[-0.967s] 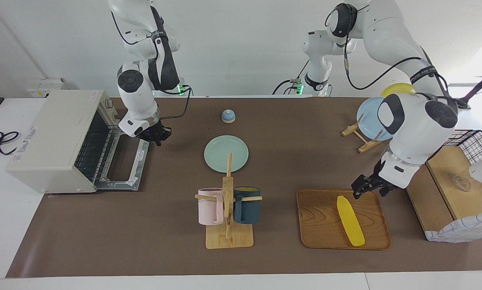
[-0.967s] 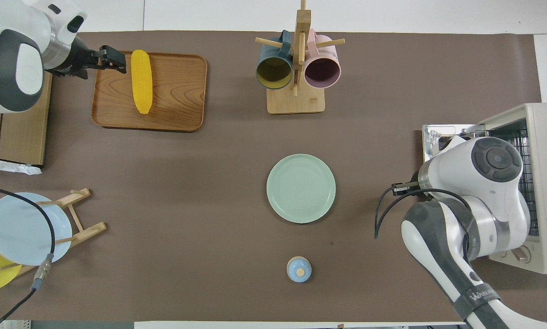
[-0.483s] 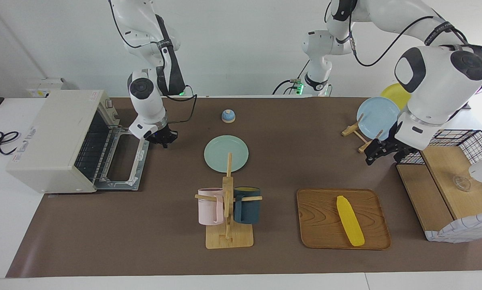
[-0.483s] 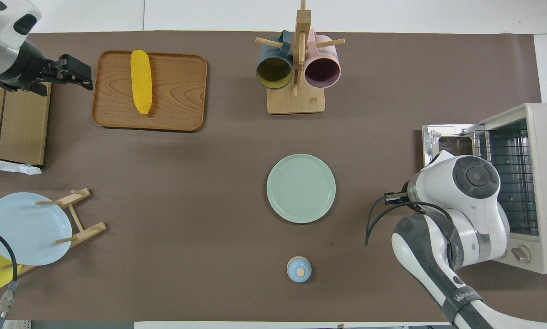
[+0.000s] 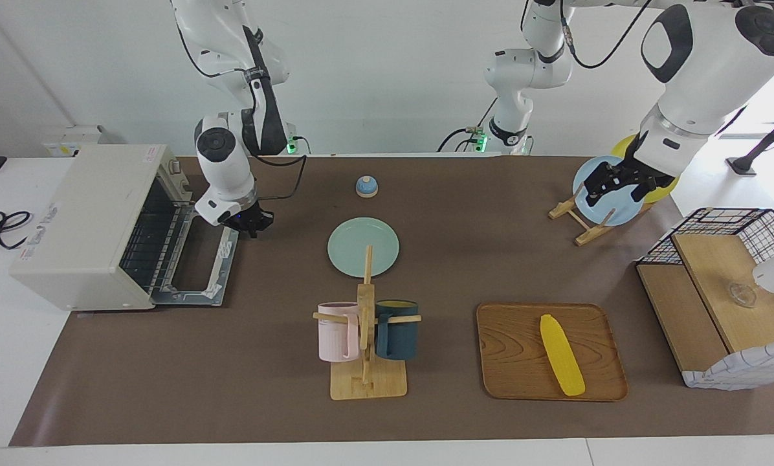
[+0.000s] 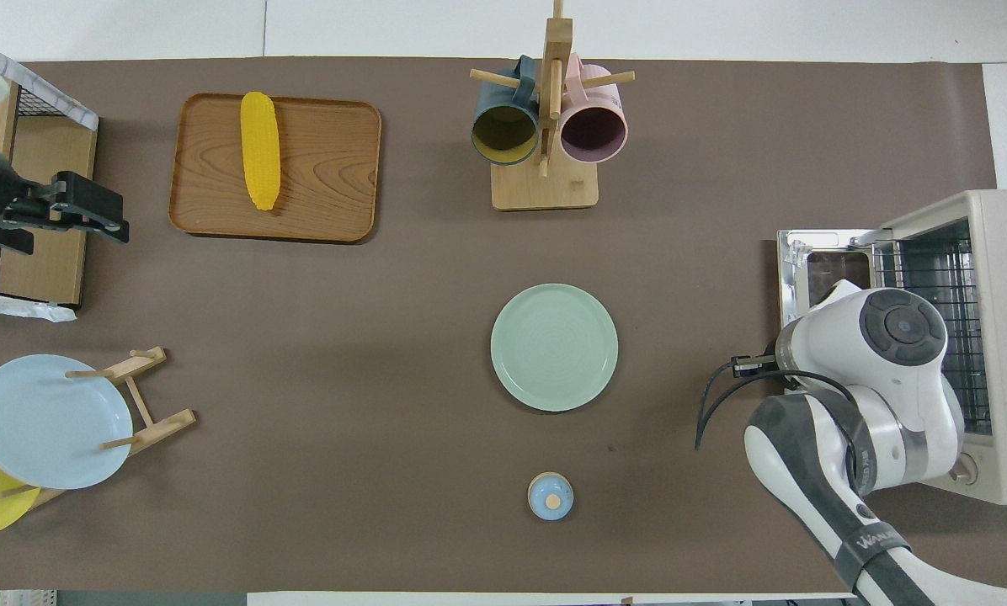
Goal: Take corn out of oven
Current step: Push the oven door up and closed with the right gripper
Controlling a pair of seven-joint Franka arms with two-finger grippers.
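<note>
The yellow corn (image 5: 562, 355) lies on a wooden tray (image 5: 523, 362) toward the left arm's end of the table; it also shows in the overhead view (image 6: 260, 150) on the tray (image 6: 327, 185). The off-white oven (image 5: 83, 220) stands at the right arm's end with its door (image 5: 196, 268) dropped open and its wire rack bare; it also shows in the overhead view (image 6: 988, 337). My left gripper (image 5: 608, 189) is open and empty, raised high between the tray and the plate rack; in the overhead view (image 6: 114, 217) it is beside the shelf. My right gripper (image 5: 248, 223) hangs by the open door's edge.
A green plate (image 5: 363, 246) lies mid-table, with a blue bell (image 5: 366, 186) nearer the robots. A wooden mug rack (image 5: 367, 382) holds a pink and a dark mug. A plate rack (image 5: 571, 213) holds a blue and a yellow plate. A wire-framed wooden shelf (image 5: 717, 291) stands beside the tray.
My left gripper rose from the tray's edge and drew back toward the robots, short of the plate rack; the corn stayed on the tray. My right gripper shifted slightly beside the oven door.
</note>
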